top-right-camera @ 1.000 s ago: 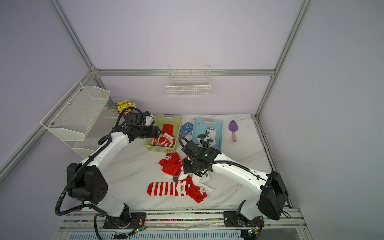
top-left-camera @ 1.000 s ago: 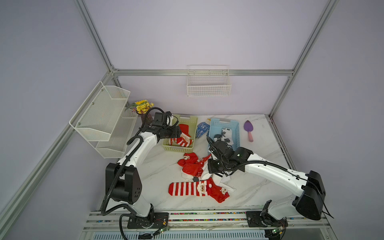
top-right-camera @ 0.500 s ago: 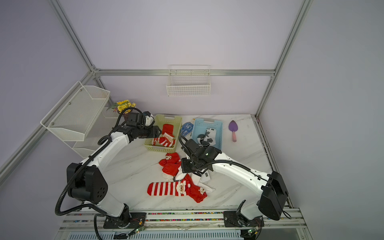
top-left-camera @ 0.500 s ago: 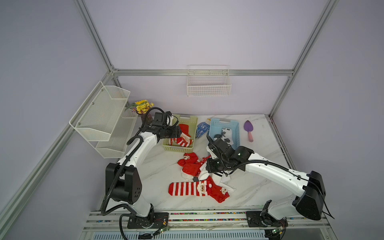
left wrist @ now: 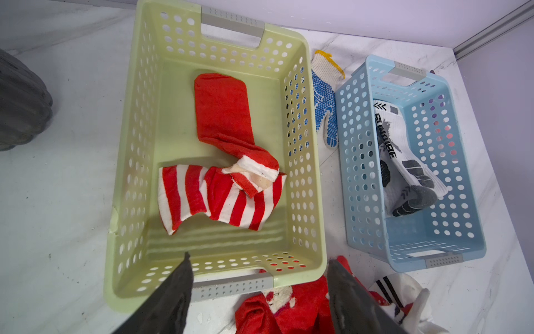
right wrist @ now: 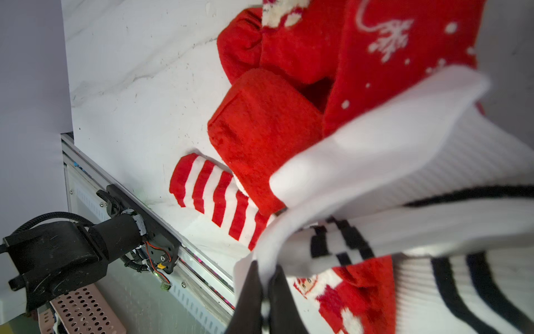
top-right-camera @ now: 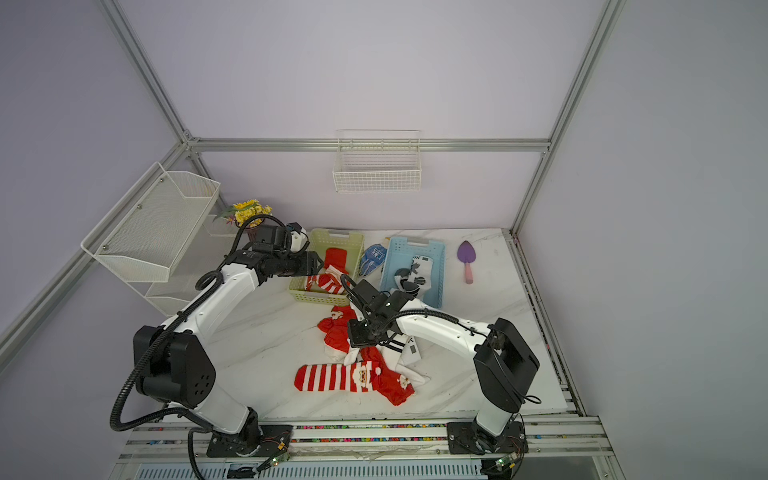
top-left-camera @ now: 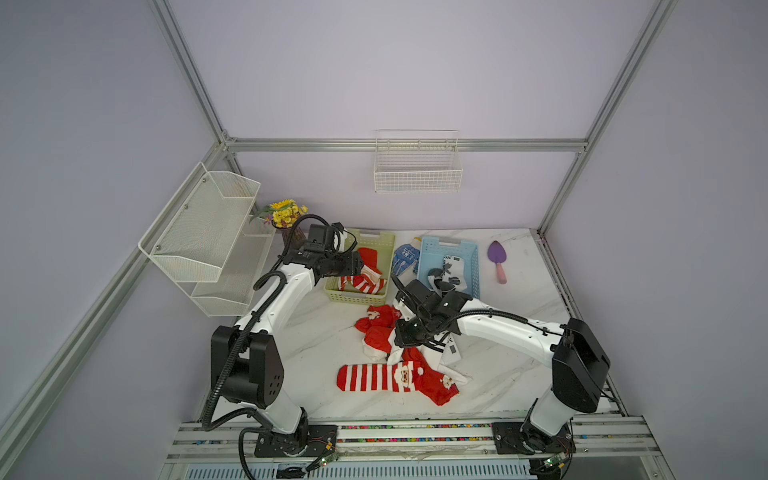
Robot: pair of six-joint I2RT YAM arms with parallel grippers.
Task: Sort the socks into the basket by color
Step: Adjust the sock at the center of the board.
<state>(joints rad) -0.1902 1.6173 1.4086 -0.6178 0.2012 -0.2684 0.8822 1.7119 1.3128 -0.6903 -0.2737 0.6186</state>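
The right gripper (right wrist: 264, 279) pinches an edge of the white sock (right wrist: 375, 162), which lies among red socks (top-left-camera: 376, 332) at the centre of the table (top-left-camera: 316, 332). The blue basket (top-left-camera: 448, 242), its likely destination, lies just beyond toward the back wall (top-left-camera: 498, 195), nearer this arm. The left gripper (left wrist: 258, 257) is spread above the green basket (left wrist: 124, 173).

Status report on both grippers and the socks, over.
Left gripper open, at green basket rim. Right gripper shut on white sock. Red socks lie against it.
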